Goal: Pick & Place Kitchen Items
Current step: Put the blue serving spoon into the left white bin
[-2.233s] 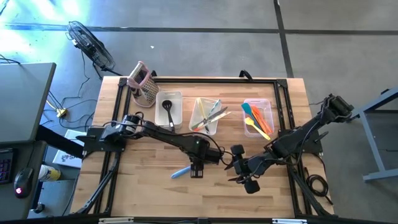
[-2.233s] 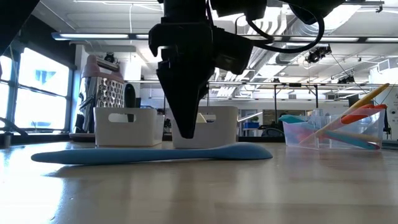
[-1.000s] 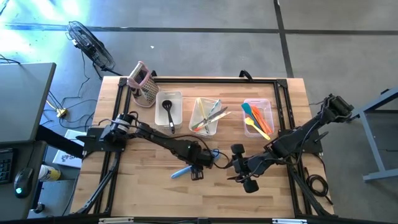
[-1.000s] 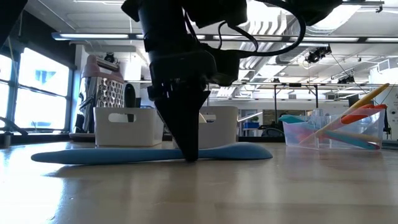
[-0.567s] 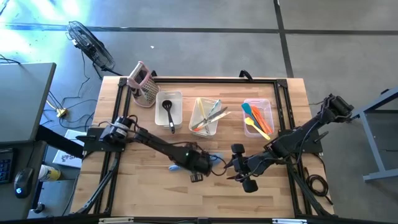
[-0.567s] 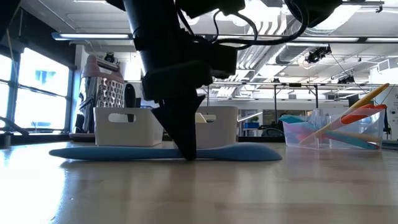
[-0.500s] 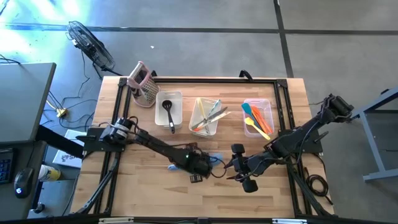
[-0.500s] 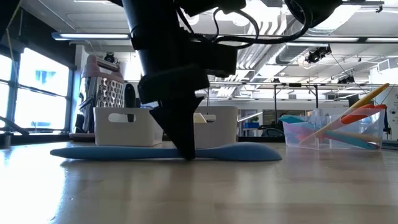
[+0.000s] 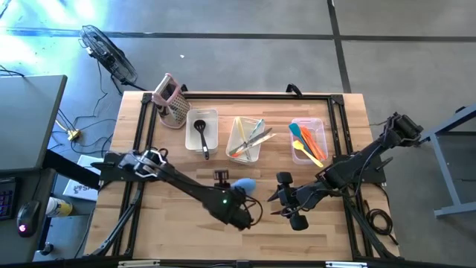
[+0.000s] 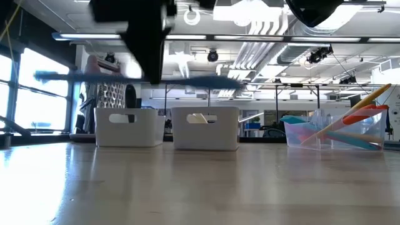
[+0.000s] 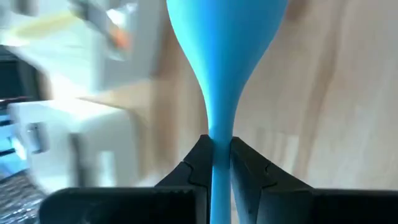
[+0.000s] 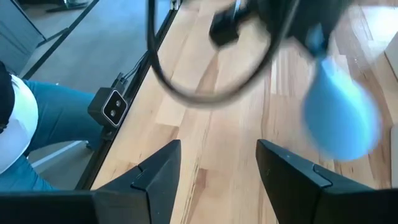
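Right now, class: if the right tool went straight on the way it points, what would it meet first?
Probably the blue spatula's head, held by the left tool. It hangs just off the open right tool's line, and depth is unclear. Otherwise bare table.

In the high view we see only the head of the blue spatula (image 9: 243, 184); the left arm hides its handle. In the low view it is smeared with blur, and the left hand (image 10: 145, 47) is cut off by the picture's top edge.
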